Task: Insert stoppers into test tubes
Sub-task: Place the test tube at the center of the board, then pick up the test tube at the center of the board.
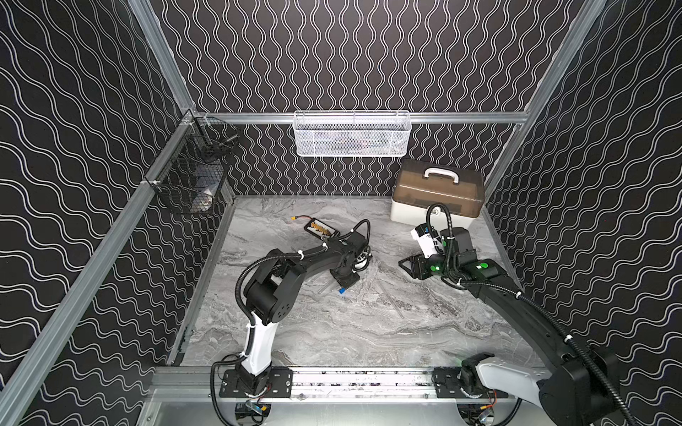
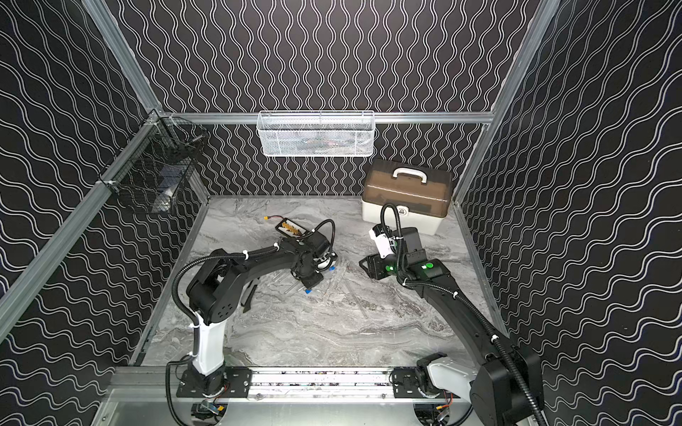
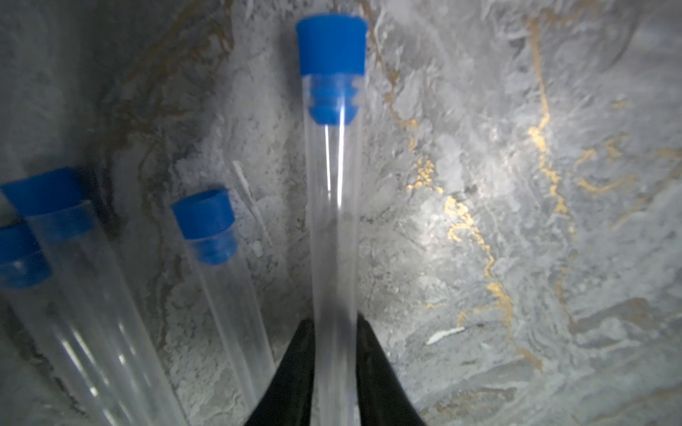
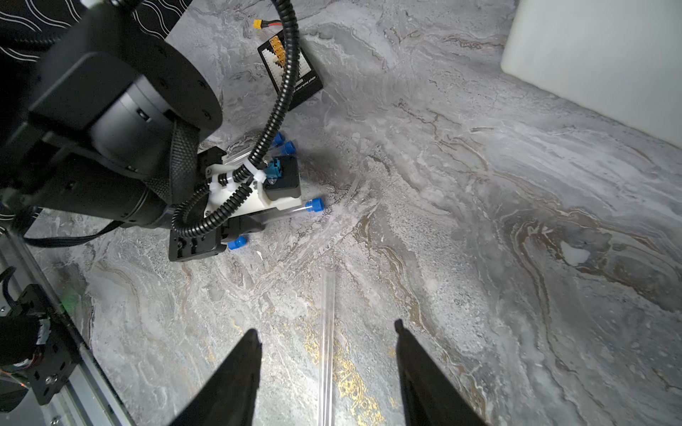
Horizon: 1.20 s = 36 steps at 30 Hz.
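test tube (image 3: pixel 332 221), clear, runs out between the fingers of my left end effector (image 3: pixel 332 319), with a blue stopper (image 3: pixel 331 44) seated in its far mouth. the fingers stand narrow, hard by its two sides; i cannot tell whether they pinch it or only flank it. just beside it lie three more stoppered tubes (image 3: pixel 225 313), fanned out on the grey marble desk (image 3: pixel 516 221), each with its blue cap in. from the right wrist view i see a loose stopper (image 4: pixel 237 242) on the desk close against the left end effector's body, apart from any tube. my right end effector (image 4: pixel 326 328) hangs over the desk with its fingers wide, gripping nothing; a bare tube (image 4: pixel 327 295) lies flat on the marble under that gap. further back sits a black-and-yellow battery board (image 4: pixel 271 61) with a yellow connector (image 4: pixel 257 24) on a red wire. in both top views a white case (image 1: pixel 406 212) with a smoky lid stands in the far right corner.
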Each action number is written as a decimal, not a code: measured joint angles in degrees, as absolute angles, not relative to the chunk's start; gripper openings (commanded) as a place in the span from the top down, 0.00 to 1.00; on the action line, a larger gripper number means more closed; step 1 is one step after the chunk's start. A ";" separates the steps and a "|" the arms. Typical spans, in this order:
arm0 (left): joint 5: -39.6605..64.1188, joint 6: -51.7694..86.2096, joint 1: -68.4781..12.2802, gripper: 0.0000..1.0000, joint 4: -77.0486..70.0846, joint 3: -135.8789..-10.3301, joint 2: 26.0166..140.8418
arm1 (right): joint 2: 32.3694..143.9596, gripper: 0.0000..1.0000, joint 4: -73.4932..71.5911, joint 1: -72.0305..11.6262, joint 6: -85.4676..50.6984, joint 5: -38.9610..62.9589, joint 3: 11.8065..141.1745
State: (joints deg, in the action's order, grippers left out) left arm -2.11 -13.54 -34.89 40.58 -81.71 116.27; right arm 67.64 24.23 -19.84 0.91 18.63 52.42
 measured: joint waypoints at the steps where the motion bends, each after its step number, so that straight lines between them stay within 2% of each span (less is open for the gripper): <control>1: -2.13 -13.54 -34.89 0.73 40.58 -81.73 116.27 | 67.59 0.42 24.25 -19.84 0.91 18.70 52.40; 8: -2.48 -13.50 -34.89 0.69 40.45 -81.80 114.21 | 67.33 0.42 24.77 -19.84 1.04 18.79 52.10; 15: 1.06 -11.81 -34.85 0.67 37.89 -79.13 106.24 | 69.82 0.42 28.45 -20.43 0.82 17.63 53.63; 23: 2.70 -4.71 -34.85 0.68 28.08 -67.68 89.84 | 79.79 0.45 36.27 -28.53 0.38 11.90 59.61; 28: -1.06 2.52 -34.79 0.68 21.02 -58.94 80.27 | 87.99 0.47 40.47 -34.17 -0.99 8.38 63.00; 36: -6.90 12.05 -34.65 0.68 14.72 -51.20 72.10 | 99.92 0.53 44.71 -36.27 -4.36 3.77 68.53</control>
